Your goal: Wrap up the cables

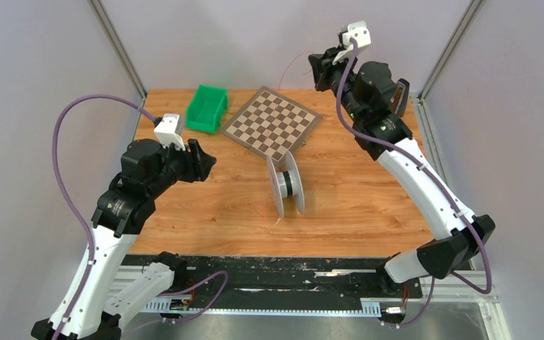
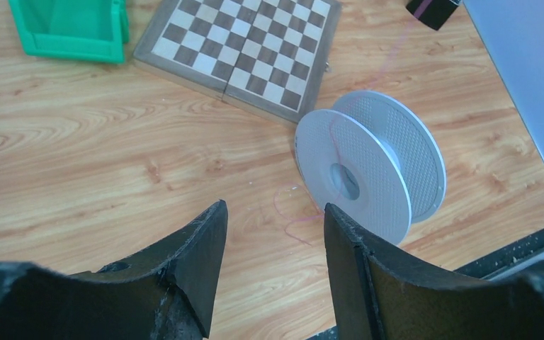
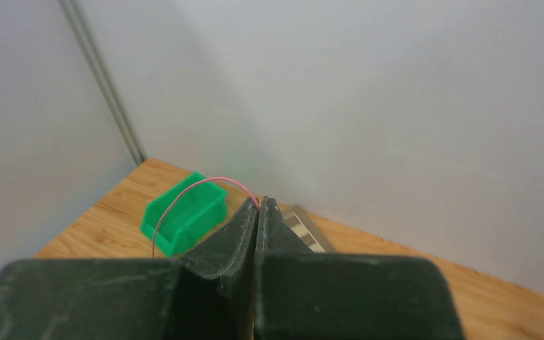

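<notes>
Mid-wrap, I'd say. Spool [image 1: 287,185] stands on edge at tabletop [image 1: 368,212] ctr. R gripper [image 3: 258,205] up at 1 o'clock, fingers pinching pink cable [image 3: 184,195]. L gripper [image 2: 275,219] at 9 o'clock, fingers spread, empty. Next prob.: L steadies spool, R winds cable round w/o slack.

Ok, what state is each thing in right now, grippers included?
Grey plastic spool, standing on its rims.
Thin pink cable, trailing off the spool, pinched higher up.
Left gripper, open, empty, aimed at the spool.
Right gripper, shut on the cable, raised at the back.
Folding wooden chessboard, open, lying flat.
Green plastic bin, upright, opening up.
</notes>
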